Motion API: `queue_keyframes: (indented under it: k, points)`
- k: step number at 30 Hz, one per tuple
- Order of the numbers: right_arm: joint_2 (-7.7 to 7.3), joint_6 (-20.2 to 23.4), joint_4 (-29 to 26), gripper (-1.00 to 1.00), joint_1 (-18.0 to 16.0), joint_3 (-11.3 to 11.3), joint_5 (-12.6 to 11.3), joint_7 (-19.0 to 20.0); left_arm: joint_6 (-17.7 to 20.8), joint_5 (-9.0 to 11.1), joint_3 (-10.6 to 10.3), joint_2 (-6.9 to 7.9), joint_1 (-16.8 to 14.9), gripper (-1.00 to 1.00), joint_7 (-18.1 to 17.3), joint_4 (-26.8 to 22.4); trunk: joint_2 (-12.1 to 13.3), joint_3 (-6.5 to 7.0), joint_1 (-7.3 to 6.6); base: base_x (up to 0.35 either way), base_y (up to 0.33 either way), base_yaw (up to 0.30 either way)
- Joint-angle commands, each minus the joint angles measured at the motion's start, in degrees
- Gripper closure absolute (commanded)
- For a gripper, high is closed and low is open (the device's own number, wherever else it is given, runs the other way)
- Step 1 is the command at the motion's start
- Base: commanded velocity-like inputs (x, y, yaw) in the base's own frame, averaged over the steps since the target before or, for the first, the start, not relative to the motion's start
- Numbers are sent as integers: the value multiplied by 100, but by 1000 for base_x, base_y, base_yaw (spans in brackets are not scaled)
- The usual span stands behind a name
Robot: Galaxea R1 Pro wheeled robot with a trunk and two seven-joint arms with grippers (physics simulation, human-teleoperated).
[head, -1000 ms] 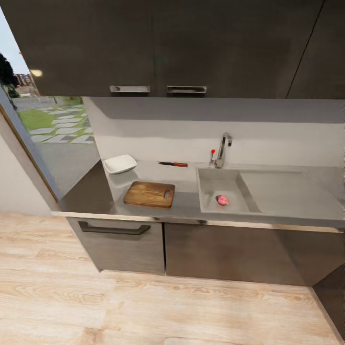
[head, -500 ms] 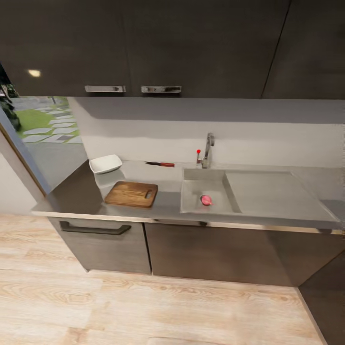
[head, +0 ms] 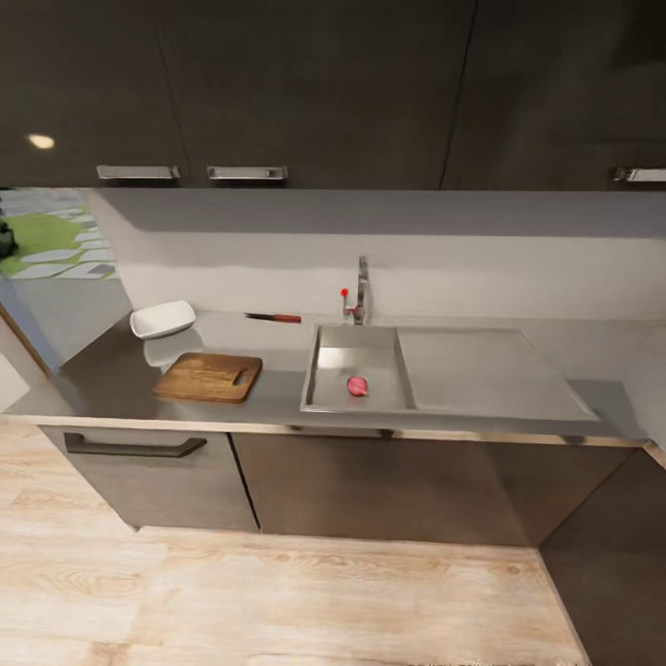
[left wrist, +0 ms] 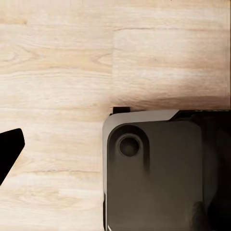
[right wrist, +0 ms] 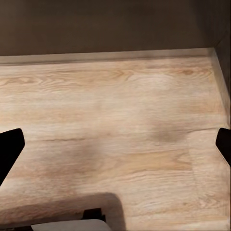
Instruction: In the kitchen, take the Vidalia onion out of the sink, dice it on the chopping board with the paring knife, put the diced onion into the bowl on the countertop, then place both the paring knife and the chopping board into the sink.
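You are facing the grey countertop [head: 111, 384] from the pale wood floor [head: 277, 592]. The onion [head: 357, 386] lies in the sink [head: 319, 370], at the front of the basin, with the tap [head: 361, 289] at 12 o'clock from it. At 9 o'clock of the sink rests the chopping board [head: 208, 377], its handle slot toward the sink. The white bowl [head: 163, 319] sits at 11 o'clock of the board, and the knife [head: 274, 317] lies near the back wall, red handle toward the tap.

Your right gripper [right wrist: 115, 149] hangs over the floor with fingers spread wide, grasping nothing. One left fingertip [left wrist: 8, 151] shows beside the robot's dark base [left wrist: 159, 173]; you cannot tell its state.
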Motion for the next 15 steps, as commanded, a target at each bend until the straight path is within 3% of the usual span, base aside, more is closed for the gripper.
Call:
queue_keyframes:
  k: [1, 11, 15]
  points:
    - [3, -6, -4, -100, 0, -25, -25, 58, -14, -1, 3, 0, 0, -100, 1, -3, -10, -7, 4, 0, -320, -164]
    - [3, -5, 1, -100, 0, -25, -23, 58, -19, 3, 3, 1, 0, -100, 1, -5, -10, 9, 4, 0, -318, -106]
    - [3, 1, 4, -100, 0, -25, -20, 58, -17, 7, 6, 1, 0, -100, 1, -1, -10, 9, 4, 0, -111, -7]
